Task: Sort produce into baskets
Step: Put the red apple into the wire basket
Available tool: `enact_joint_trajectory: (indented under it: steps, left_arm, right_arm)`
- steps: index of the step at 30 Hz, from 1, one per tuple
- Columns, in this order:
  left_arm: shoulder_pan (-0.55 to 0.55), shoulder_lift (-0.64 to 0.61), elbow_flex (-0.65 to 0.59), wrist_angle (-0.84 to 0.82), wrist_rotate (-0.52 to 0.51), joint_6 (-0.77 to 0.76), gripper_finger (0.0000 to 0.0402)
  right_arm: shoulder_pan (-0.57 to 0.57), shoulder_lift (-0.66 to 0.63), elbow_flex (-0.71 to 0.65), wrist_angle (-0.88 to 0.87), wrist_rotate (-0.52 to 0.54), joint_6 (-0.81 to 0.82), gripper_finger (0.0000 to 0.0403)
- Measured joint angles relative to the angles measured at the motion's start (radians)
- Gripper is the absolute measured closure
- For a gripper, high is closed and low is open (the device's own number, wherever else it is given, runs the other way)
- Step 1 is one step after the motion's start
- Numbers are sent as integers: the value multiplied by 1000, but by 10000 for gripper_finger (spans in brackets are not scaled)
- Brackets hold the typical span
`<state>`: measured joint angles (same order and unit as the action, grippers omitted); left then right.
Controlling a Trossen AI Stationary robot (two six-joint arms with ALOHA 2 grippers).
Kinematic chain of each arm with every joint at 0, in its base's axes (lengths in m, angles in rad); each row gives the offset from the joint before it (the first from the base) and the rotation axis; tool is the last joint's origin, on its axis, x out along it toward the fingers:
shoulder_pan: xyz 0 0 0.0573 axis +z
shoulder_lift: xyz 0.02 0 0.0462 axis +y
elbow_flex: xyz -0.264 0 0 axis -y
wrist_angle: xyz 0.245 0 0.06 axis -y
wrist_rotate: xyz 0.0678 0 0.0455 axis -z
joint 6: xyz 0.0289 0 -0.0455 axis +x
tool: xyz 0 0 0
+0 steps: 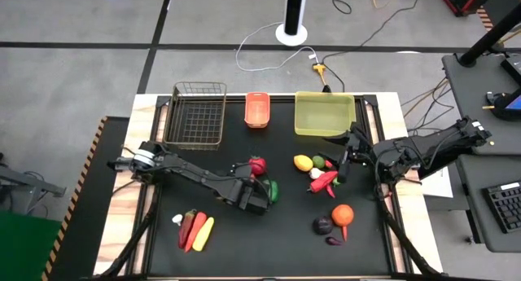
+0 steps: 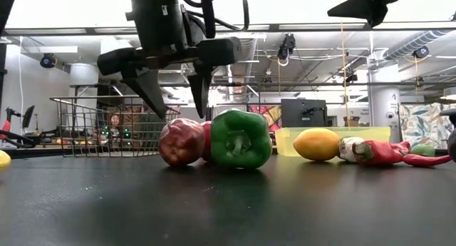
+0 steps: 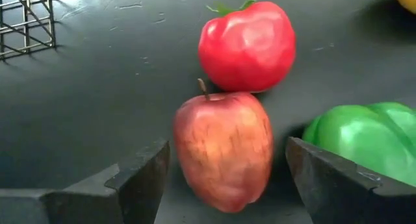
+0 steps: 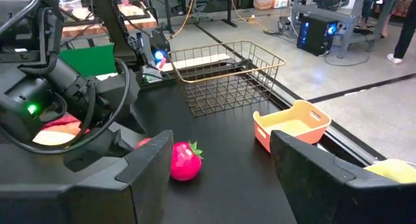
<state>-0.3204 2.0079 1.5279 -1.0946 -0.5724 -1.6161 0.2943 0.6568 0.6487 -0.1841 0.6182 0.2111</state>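
A red-yellow apple (image 3: pixel 224 130) lies on the black table mat, touching a red tomato-like fruit (image 3: pixel 247 45) beyond it and next to a green pepper (image 3: pixel 370 136). My left gripper (image 3: pixel 225 160) is open, one finger on either side of the apple; in the low view its fingertips (image 2: pixel 177 96) hang just above the apple (image 2: pixel 181 141), apart from it. My right gripper (image 4: pixel 218 165) is open with nothing between its fingers, raised near the yellow-green bin (image 1: pixel 324 113). The wire basket (image 1: pixel 197 114) and the orange basket (image 1: pixel 257 109) stand at the far edge.
A lemon (image 1: pixel 303 162), a white piece (image 1: pixel 316 173) and a red chilli (image 1: pixel 324 182) lie below my right gripper. An orange (image 1: pixel 342 214) and an eggplant (image 1: pixel 323 225) sit near the front right. Chillies, a carrot and a yellow piece (image 1: pixel 195 230) lie front left.
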Motion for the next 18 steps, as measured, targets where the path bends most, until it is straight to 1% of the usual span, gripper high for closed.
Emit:
enact_joint_trajectory:
  steps: [13,18]
  left_arm:
    - [11,0,-23,16,15,4,114]
    - [11,0,-66,84,16,4,114]
  right_arm:
    - [0,0,0,0,0,17,154]
    - [0,0,0,0,0,15,154]
